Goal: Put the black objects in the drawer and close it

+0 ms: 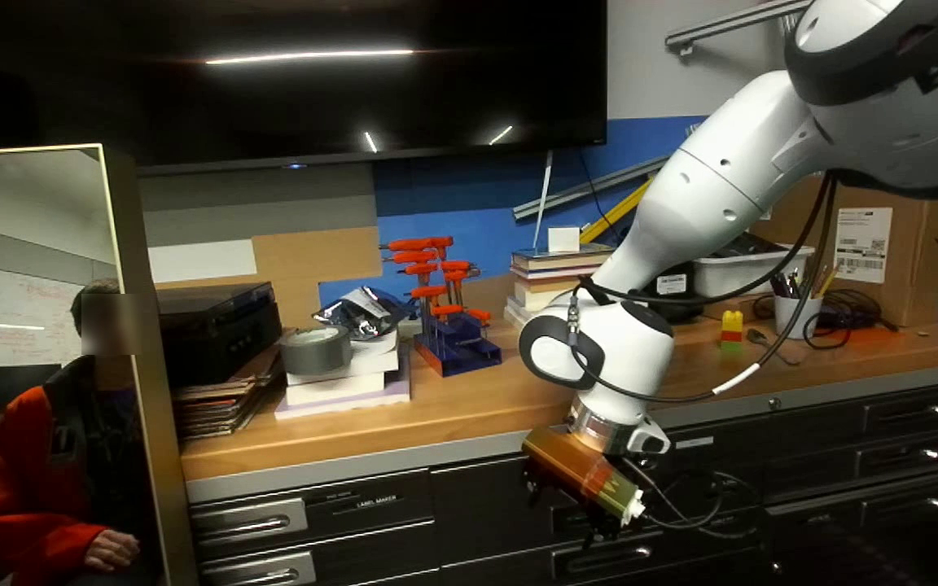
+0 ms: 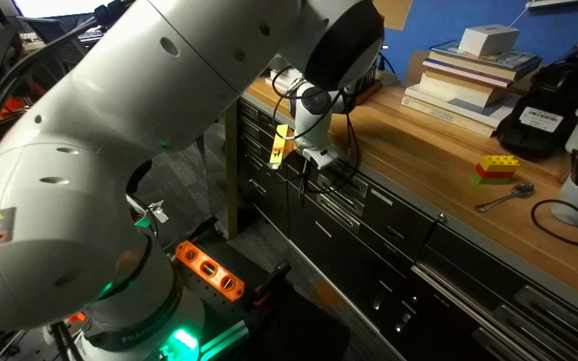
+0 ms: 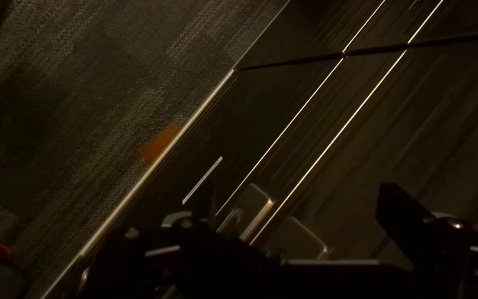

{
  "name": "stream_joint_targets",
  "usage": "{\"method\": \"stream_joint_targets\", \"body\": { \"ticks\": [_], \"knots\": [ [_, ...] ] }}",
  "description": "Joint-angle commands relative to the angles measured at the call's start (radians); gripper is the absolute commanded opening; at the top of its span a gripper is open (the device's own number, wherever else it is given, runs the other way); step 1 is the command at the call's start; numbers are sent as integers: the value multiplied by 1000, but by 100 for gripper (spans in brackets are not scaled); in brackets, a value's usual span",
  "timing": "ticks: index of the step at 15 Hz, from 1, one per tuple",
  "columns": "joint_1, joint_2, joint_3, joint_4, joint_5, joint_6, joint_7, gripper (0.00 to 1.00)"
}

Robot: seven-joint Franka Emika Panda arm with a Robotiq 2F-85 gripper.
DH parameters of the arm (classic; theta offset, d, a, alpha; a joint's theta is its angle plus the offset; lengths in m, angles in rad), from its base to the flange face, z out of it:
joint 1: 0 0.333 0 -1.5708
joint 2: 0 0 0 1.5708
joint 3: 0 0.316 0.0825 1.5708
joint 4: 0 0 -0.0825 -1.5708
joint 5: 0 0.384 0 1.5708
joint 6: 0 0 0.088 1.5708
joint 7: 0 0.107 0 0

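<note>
My gripper (image 1: 564, 514) hangs in front of the cabinet, below the counter edge. It also shows in an exterior view (image 2: 303, 188). In the wrist view (image 3: 297, 195) its two black fingers are wide apart, with nothing between them. Beyond them are dark drawer fronts with pale handle strips (image 3: 262, 216). These fronts also show in both exterior views (image 1: 485, 496) (image 2: 339, 213) and look shut. I cannot tell which one is the task's drawer. The two small black objects do not show in any view; they are hidden or out of view.
The wooden counter (image 2: 394, 130) juts above the drawers. On it stand a book stack (image 1: 554, 281), a red tool rack (image 1: 457, 325), duct tape (image 1: 316, 350), a black device (image 2: 545, 110), toy bricks (image 2: 495, 169) and a spoon (image 2: 507, 195). A framed panel (image 1: 143, 325) stands beside the cabinet. Cables loop near my wrist.
</note>
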Motion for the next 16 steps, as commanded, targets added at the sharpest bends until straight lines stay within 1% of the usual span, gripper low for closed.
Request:
{"method": "stream_joint_targets", "body": {
  "ticks": [1,3,4,6,9,12,13,16],
  "knots": [
    [-20,27,25,52,-15,-7,-35,100],
    [-21,31,28,50,-17,6,-51,100],
    [-42,44,60,45,-23,58,-102,100],
    [-67,36,96,23,-4,149,-161,100],
    [-119,-30,132,-64,33,286,-231,100],
    [-220,-76,186,-151,112,381,-410,100],
    [-264,-81,214,-171,144,423,-506,100],
    [-436,-113,321,-252,182,530,-724,100]
  ]
}}
